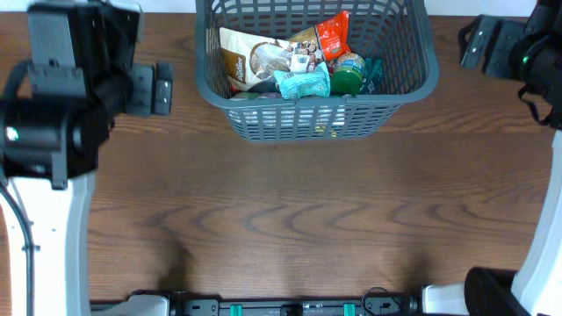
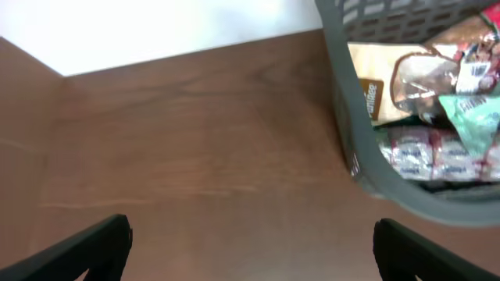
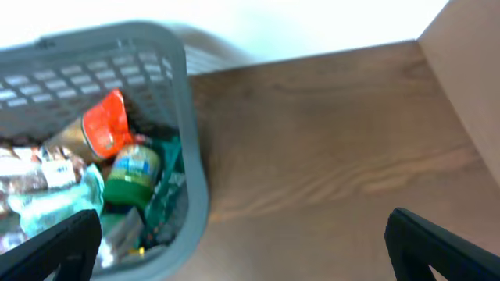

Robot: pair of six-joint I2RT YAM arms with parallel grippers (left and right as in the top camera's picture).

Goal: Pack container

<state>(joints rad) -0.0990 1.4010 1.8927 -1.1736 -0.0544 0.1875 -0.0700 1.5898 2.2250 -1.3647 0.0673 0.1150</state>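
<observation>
The dark grey lattice container [image 1: 413, 83] stands at the back middle of the table. It holds several snack packets: a beige and brown bag [image 1: 250, 57], an orange packet [image 1: 334, 33], a teal packet [image 1: 304, 83] and a green cup [image 1: 348, 72]. My left gripper [image 2: 250, 246] is open and empty, over bare table left of the container [image 2: 355, 148]. My right gripper [image 3: 242, 246] is open and empty, over bare table right of the container. In the overhead view the left gripper [image 1: 161, 88] and right gripper [image 1: 479, 39] flank the container.
The brown wood table [image 1: 281, 219] spreads in front of the container. A white wall edge runs along the back of the table [image 2: 156, 31]. The arm bases stand at the front corners.
</observation>
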